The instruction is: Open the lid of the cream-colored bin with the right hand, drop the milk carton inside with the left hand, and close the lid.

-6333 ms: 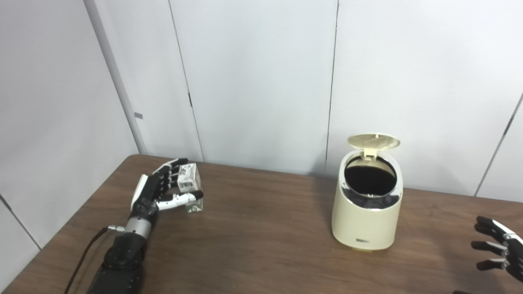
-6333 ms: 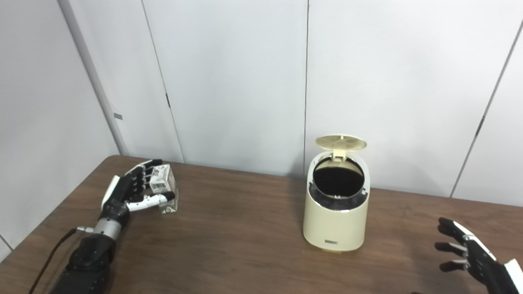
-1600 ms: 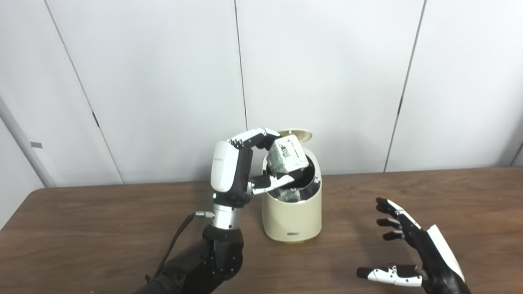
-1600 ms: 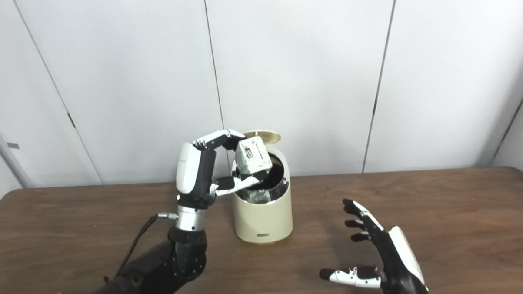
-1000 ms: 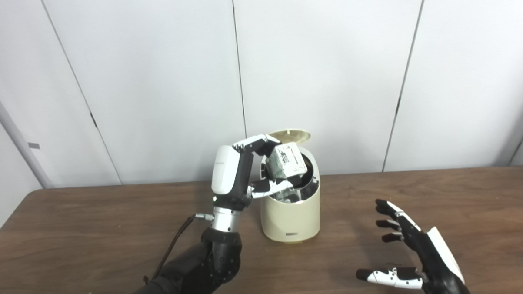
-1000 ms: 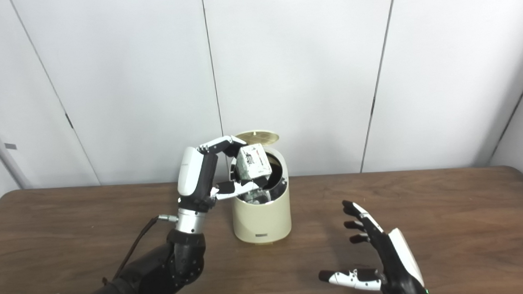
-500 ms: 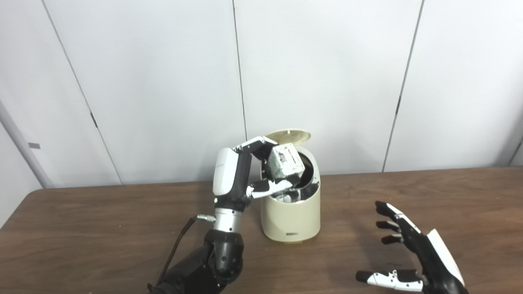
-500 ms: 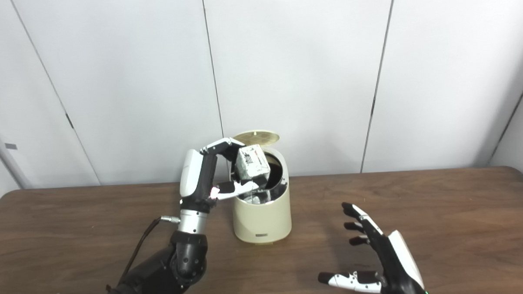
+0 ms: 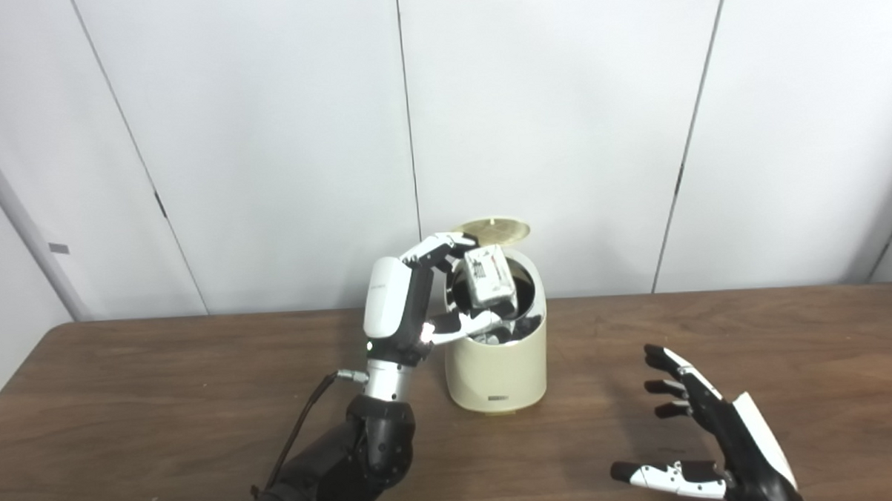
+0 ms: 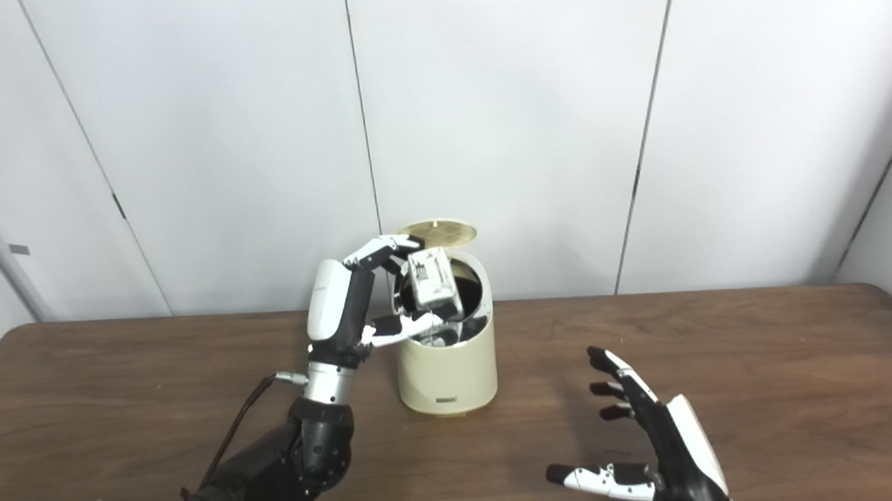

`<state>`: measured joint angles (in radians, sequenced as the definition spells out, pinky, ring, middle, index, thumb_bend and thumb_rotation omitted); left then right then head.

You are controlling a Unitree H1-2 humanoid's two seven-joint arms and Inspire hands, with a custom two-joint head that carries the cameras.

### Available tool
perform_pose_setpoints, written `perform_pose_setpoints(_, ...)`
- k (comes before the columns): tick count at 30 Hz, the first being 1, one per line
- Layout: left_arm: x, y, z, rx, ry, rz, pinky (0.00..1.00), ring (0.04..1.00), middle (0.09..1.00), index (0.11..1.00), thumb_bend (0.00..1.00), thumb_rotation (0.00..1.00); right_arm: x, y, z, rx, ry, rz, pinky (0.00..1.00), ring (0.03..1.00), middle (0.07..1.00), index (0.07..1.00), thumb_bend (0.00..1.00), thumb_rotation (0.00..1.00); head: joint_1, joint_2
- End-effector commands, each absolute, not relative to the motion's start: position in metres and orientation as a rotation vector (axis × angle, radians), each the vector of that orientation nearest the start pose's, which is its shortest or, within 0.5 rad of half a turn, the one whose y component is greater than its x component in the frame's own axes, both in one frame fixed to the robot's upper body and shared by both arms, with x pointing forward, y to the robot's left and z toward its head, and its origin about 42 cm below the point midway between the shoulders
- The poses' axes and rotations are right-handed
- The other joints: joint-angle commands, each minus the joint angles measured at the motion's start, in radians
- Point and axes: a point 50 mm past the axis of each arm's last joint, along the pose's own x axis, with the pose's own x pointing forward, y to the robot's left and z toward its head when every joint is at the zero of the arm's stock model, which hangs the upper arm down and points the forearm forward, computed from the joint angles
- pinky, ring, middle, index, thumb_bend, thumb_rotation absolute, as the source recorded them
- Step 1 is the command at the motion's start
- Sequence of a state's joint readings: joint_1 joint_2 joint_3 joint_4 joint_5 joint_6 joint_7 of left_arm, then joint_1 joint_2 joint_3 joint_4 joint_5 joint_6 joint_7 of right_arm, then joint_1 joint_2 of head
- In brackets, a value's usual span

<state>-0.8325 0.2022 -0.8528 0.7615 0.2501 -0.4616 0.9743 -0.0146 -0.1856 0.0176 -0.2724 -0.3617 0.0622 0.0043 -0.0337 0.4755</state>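
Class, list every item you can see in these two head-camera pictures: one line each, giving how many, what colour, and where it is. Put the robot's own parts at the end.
bin: one, cream-coloured, upright on the table near its middle.
lid: one, cream, hinged open at the back of the bin.
milk carton: one, white with dark print, tilted in the bin's mouth, between the left hand's fingers and thumb.
table: one, dark brown wood, across the foreground.
wall panels: several, white, behind the table.
cable: one, dark, running along the left arm.
left hand: one, white and black, raised beside the bin, holding the carton.
right hand: one, black and white, open, fingers spread over the table at lower right.
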Motion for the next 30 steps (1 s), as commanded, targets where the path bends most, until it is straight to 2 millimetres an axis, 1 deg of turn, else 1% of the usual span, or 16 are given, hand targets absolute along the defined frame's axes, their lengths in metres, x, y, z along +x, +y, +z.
perform_pose_setpoints(1, 0.471, 0.103, 0.214, 0.54, -0.876, -0.014, 0.58, 0.672, 0.757, 0.745, 0.83, 0.26, 0.286, -0.256, 0.191, -0.55, -0.327, -0.022, 0.65, 0.788, 0.877, 0.883, 0.76, 0.19, 0.001, 0.001)
perform_pose_setpoints(7, 0.471, 0.105, 0.214, 0.543, -0.882, -0.003, 0.57, 0.666, 0.76, 0.756, 0.83, 0.24, 0.288, -0.255, 0.192, -0.549, -0.325, -0.017, 0.65, 0.785, 0.878, 0.883, 0.75, 0.18, 0.009, 0.001)
perform_pose_setpoints(15, 0.47, 0.115, 0.214, 0.552, -0.902, 0.024, 0.55, 0.638, 0.73, 0.746, 0.81, 0.23, 0.29, -0.254, 0.194, -0.55, -0.324, -0.015, 0.64, 0.776, 0.875, 0.881, 0.75, 0.16, 0.019, 0.0)
perform_pose_setpoints(18, 0.468, 0.119, 0.215, 0.545, -0.91, 0.029, 0.54, 0.627, 0.72, 0.739, 0.8, 0.21, 0.29, -0.255, 0.193, -0.554, -0.321, -0.014, 0.63, 0.776, 0.876, 0.883, 0.75, 0.17, 0.025, -0.001)
perform_pose_setpoints(21, 0.463, 0.125, 0.219, 0.494, -0.911, 0.039, 0.51, 0.596, 0.682, 0.7, 0.79, 0.14, 0.289, -0.254, 0.193, -0.546, -0.324, -0.009, 0.63, 0.776, 0.876, 0.885, 0.75, 0.17, 0.028, -0.002)
perform_pose_setpoints(23, 0.458, 0.13, 0.223, 0.449, -0.896, 0.037, 0.49, 0.573, 0.656, 0.674, 0.78, 0.1, 0.289, -0.254, 0.193, -0.544, -0.325, -0.01, 0.63, 0.773, 0.874, 0.885, 0.75, 0.18, 0.031, -0.003)
perform_pose_setpoints(27, 0.448, 0.145, 0.232, 0.353, -0.862, 0.023, 0.46, 0.536, 0.609, 0.634, 0.74, 0.03, 0.291, -0.256, 0.19, -0.534, -0.324, -0.009, 0.64, 0.776, 0.876, 0.884, 0.75, 0.17, 0.036, -0.004)
perform_pose_setpoints(30, 0.44, 0.165, 0.242, 0.26, -0.815, 0.001, 0.46, 0.536, 0.603, 0.622, 0.72, 0.0, 0.291, -0.257, 0.19, -0.538, -0.322, -0.013, 0.65, 0.779, 0.877, 0.883, 0.75, 0.16, 0.037, -0.004)
